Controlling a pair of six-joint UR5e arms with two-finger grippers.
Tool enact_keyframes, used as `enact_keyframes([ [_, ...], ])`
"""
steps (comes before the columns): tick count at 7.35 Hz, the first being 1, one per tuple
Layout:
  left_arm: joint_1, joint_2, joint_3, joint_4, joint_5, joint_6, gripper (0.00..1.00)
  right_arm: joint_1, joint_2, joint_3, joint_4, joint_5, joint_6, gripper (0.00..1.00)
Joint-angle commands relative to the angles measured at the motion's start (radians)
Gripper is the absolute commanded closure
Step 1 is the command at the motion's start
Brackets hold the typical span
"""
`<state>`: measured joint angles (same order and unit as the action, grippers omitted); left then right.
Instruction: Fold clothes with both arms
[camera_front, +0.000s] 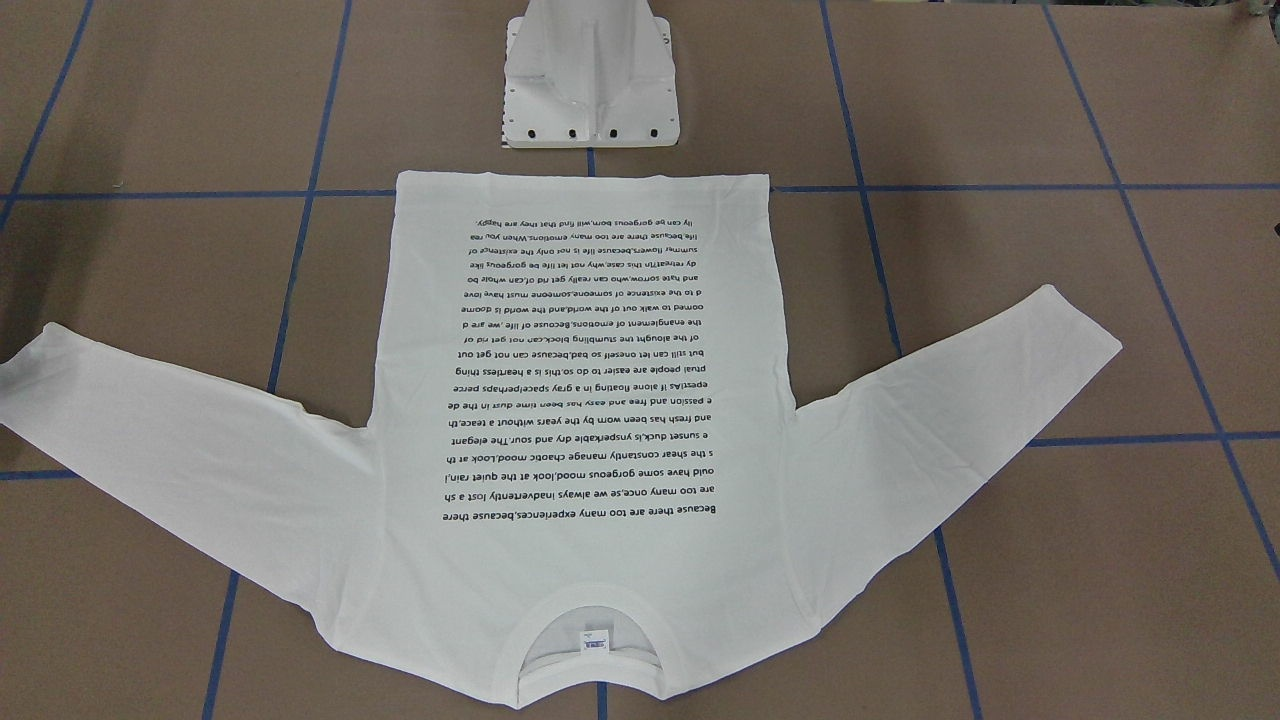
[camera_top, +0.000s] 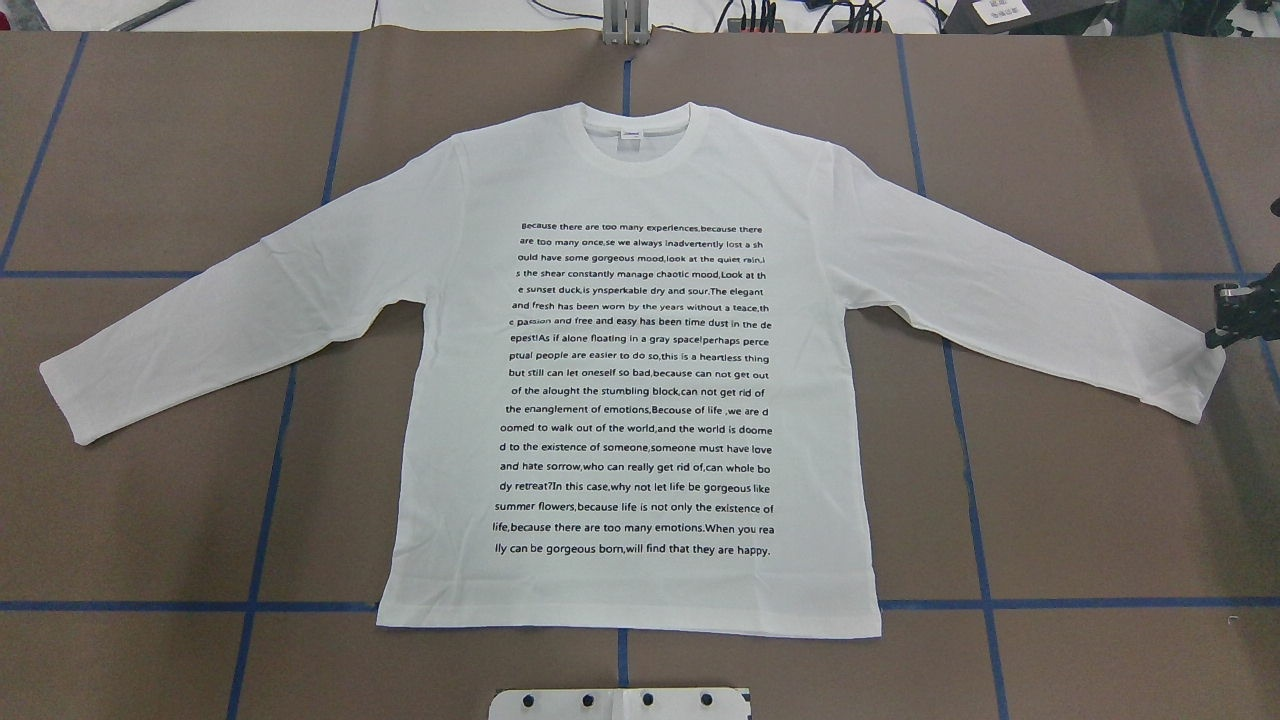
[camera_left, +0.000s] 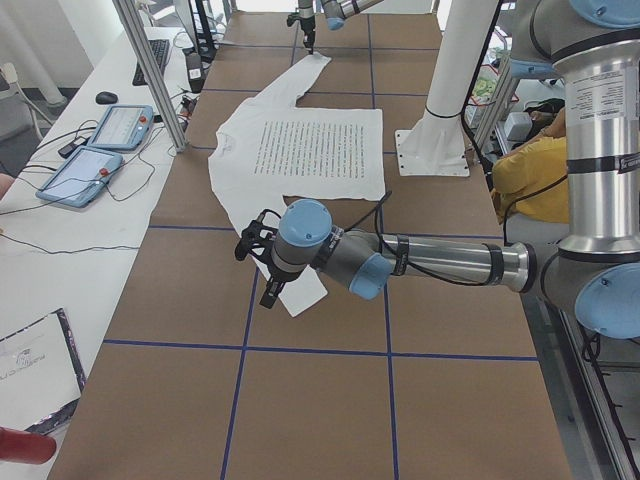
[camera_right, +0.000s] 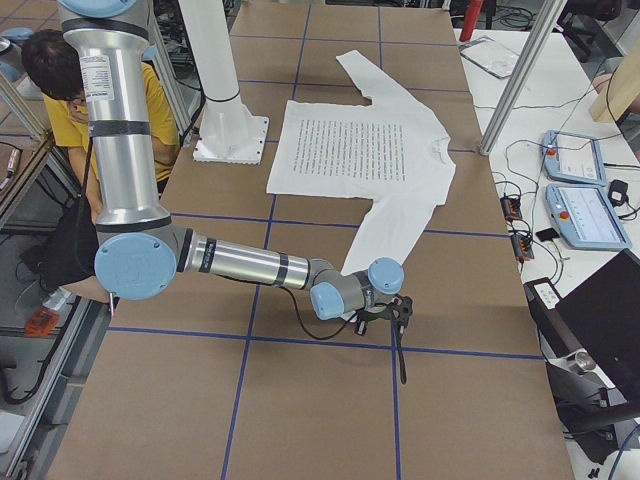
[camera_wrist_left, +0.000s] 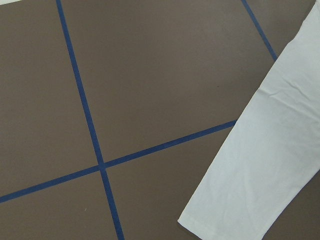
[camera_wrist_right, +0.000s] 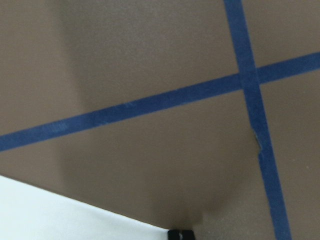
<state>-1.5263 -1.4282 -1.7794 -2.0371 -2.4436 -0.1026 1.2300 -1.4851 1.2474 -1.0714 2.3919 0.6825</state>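
The white long-sleeved shirt (camera_top: 640, 160) lies flat on the brown table, black text up, collar (camera_front: 590, 600) away from the robot and both sleeves spread. My right gripper (camera_top: 1238, 316) is down at the table's right edge, closed on the right cuff (camera_top: 1190, 380). A black fingertip (camera_wrist_right: 180, 234) shows beside the white cloth; the jaws are shut. My left gripper (camera_left: 260, 268) shows only from the side, well above the left cuff (camera_wrist_left: 240, 200), and it is open. The left cuff (camera_top: 90, 390) lies flat.
The white pedestal base (camera_front: 590, 90) stands just behind the shirt's hem. Blue tape lines cross the table. A side table with tablets (camera_left: 100, 150) and aluminium posts (camera_left: 150, 70) runs along the far edge. A person in yellow (camera_right: 60, 90) sits behind the robot.
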Motion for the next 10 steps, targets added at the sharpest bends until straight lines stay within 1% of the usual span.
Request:
enact_keyframes([
  [1, 0.000, 0.000, 0.000, 0.000, 0.000, -0.002, 0.00, 0.006, -0.012, 0.100, -0.007, 0.087, 0.032, 1.00],
  [2, 0.000, 0.002, 0.000, 0.000, 0.000, -0.003, 0.00, 0.003, -0.006, 0.184, -0.008, 0.089, 0.172, 1.00],
  [3, 0.000, 0.000, 0.000, -0.002, 0.000, -0.003, 0.00, -0.048, 0.008, 0.269, -0.008, 0.089, 0.338, 1.00],
  [4, 0.000, 0.000, 0.000, -0.002, 0.000, -0.003, 0.00, -0.094, 0.055, 0.311, -0.008, 0.087, 0.477, 1.00],
  [5, 0.002, 0.000, 0.000, 0.000, -0.002, -0.005, 0.00, -0.156, 0.147, 0.310, -0.008, 0.070, 0.666, 1.00],
  [6, 0.002, 0.000, 0.000, 0.002, -0.002, -0.003, 0.00, -0.255, 0.272, 0.293, -0.012, -0.003, 0.872, 1.00],
  [7, 0.002, 0.000, 0.000, 0.002, -0.014, -0.003, 0.00, -0.326, 0.384, 0.261, -0.013, -0.126, 1.046, 1.00],
  [8, 0.002, 0.002, 0.002, 0.002, -0.021, -0.002, 0.00, -0.346, 0.523, 0.180, -0.002, -0.196, 1.213, 1.00],
  [9, 0.002, 0.006, 0.000, -0.001, -0.021, 0.000, 0.00, -0.389, 0.725, 0.058, 0.001, -0.294, 1.350, 1.00],
  [10, 0.002, 0.006, 0.000, -0.002, -0.021, 0.000, 0.00, -0.443, 0.920, -0.089, 0.001, -0.392, 1.505, 1.00],
])
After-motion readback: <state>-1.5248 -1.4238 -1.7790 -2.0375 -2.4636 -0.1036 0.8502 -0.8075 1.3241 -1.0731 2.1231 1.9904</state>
